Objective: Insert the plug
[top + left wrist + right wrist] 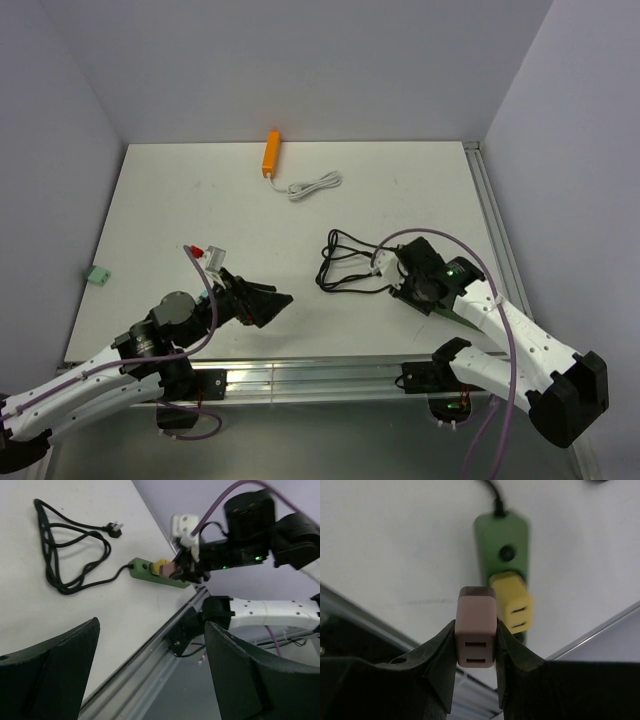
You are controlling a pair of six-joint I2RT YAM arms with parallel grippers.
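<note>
1. The right gripper (476, 631) is clenching the pinkish-brown plug (476, 611) by its two sides at the lower centre of the right wrist view. The plug is hanging over the green power strip (502, 535), just beside the yellow plug (516, 605) that is sitting in the strip. Whether the two plugs are touching cannot be told.
2. The left gripper (152, 630) is gaping wide and carrying nothing, its fingers filling the bottom corners of the left wrist view.
3. The step in hand is likely seating the plug. The free socket is lying hidden beneath it, so the plug probably needs squaring to the strip's long axis and clearing of the yellow neighbour before going straight down.
4. The strip is lying loose on the table (200, 200) near the bottom edge, so a skewed push is risking a slide. Bracing it with the free left gripper would help.
5. Counted:
   - one strip
   - two plugs at it
   - one black cable (55, 555), coiled at upper left
   - one orange block (271, 152) at top centre of the top view
   - one white cable (315, 185)
</note>
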